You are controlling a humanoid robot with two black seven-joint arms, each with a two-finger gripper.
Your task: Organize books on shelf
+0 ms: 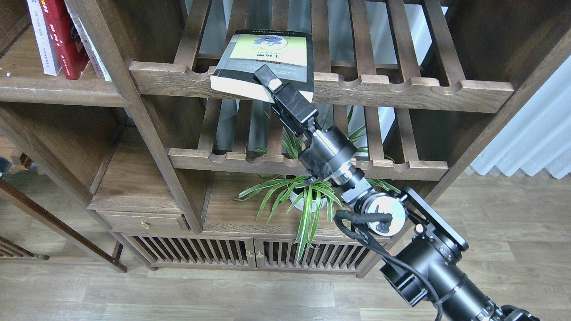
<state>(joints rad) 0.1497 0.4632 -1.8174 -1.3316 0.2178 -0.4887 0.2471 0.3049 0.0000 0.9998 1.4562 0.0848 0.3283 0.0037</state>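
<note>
Head view: dark wooden bookcase (pixel 147 133) fills most of the frame. Centre bays carry two slatted racks with scalloped front rails, upper rack (pixel 401 91) and lower rack (pixel 401 167). Far left is the solid plank shelf (pixel 58 91) with a rounded front edge. Right arm (pixel 419 263) enters from bottom right and reaches up and left to the upper rack's front rail.

Black-and-lime-green book (pixel 267 55) lies flat, cover up, on the upper rack, near end with the pale page block overhanging the front rail. Potted spider plant (pixel 308 196) sits on the low ledge under the lower rack, partly behind the arm.

Red book (pixel 67 35) and pale white book (pixel 42 38) stand upright on the plank shelf at the top left corner, touching each other, tops cropped by the frame. Another pale spine leans just right of the red one.

Right gripper (pixel 267 82) is at the book's overhanging near edge, one finger visible on top of the cover; the other finger is hidden, so whether it is clamped on the book I cannot tell. Left arm out of frame.
</note>
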